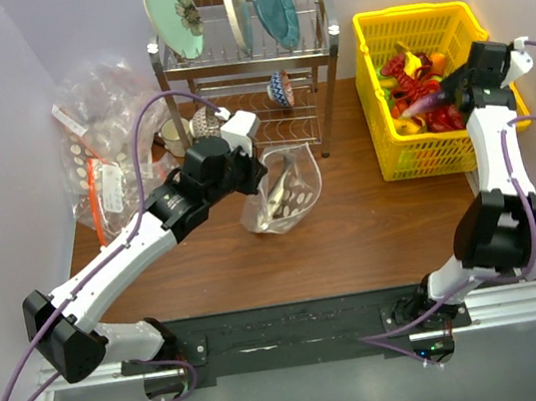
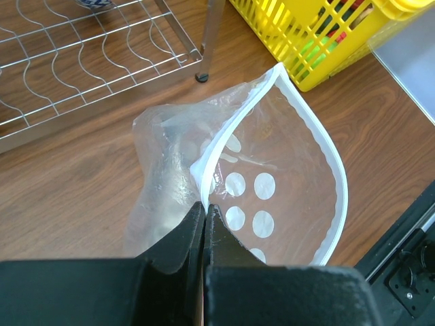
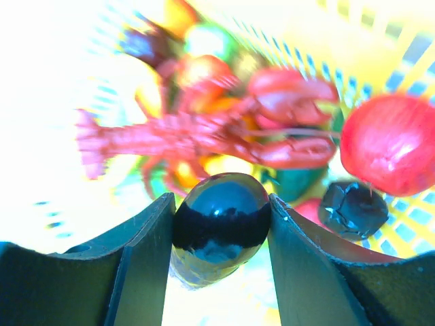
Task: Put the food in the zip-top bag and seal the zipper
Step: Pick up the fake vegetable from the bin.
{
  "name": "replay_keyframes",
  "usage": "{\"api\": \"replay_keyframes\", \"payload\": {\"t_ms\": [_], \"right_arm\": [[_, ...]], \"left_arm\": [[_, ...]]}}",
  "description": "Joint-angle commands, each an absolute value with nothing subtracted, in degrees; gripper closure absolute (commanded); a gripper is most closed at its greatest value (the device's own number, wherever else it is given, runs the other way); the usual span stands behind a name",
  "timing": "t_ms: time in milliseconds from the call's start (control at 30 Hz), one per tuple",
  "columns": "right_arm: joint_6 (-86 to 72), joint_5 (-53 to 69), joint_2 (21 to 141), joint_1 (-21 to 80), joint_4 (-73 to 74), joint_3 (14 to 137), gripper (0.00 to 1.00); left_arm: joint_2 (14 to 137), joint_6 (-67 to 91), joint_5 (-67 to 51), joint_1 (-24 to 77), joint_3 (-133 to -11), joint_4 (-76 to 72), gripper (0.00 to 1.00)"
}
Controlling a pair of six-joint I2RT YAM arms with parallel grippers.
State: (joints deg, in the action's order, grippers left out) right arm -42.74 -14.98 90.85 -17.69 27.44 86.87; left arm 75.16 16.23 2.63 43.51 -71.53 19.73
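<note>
Overhead: the zip-top bag (image 1: pixel 282 193) sits mid-tabletop (image 1: pixel 354 238), well apart from the yellow basket (image 1: pixel 414 164). Left wrist: the left gripper (image 2: pixel 204 210) pinches the zipper (image 2: pixel 279 71) rim — hold the mouth wide. Right wrist: the right gripper (image 3: pixel 221 204) clamps a dark glossy food piece (image 3: pixel 217 234) — lift straight.

The tabletop (image 1: pixel 373 225) is brown wood grain, smooth with a faint sheen. The zip-top bag (image 2: pixel 285 170) is thin clear plastic, crinkled and shiny, printed with opaque white dots. Its zipper (image 2: pixel 319 132) is a thicker, white, matt-looking strip. At two o'clock the basket (image 1: pixel 428 158) is bright yellow moulded plastic lattice. At twelve o'clock the dish rack (image 1: pixel 245 61) is polished metal wire and tube. The dark rounded food piece (image 3: pixel 221 234) between the fingers of the right pincer (image 3: pixel 221 198) is mirror-glossy plastic. The lobster (image 3: pixel 204 132) and red ball (image 3: pixel 391 142) beyond it look glossy too. The fingers of the right pincer and the left pincer (image 2: pixel 205 207) are matt black, slightly grainy.
</note>
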Motion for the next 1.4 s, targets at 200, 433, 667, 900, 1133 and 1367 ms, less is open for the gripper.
{"api": "replay_keyframes", "payload": {"t_ms": [200, 433, 667, 900, 1133, 1367], "right_arm": [[-36.12, -11.43, 74.90, -17.93, 15.05, 80.35, 0.52], [-39.27, -1.07, 66.10, -17.84, 10.63, 76.38, 0.53], [-45.43, 16.93, 62.23, -16.88, 8.80, 71.82, 0.53], [-40.70, 21.61, 58.71, -4.60, 6.68, 69.79, 0.53], [-38.86, 25.57, 54.50, 3.16, 4.57, 65.57, 0.53], [-35.16, 24.80, 52.47, 9.49, 3.34, 58.37, 0.53]], "left_arm": [[75.76, 14.86, 0.97, 43.33, -75.49, 18.11, 1.00], [76.64, 13.27, 0.70, 43.42, -77.17, 18.98, 1.00], [76.99, 12.75, 1.23, 43.33, -77.52, 19.34, 1.00], [78.40, 12.57, 0.26, 43.33, -79.36, 19.86, 1.00], [79.45, 12.83, -0.97, 43.33, -80.60, 20.30, 1.00], [80.33, 13.36, -2.28, 43.33, -81.91, 19.69, 1.00]]}}
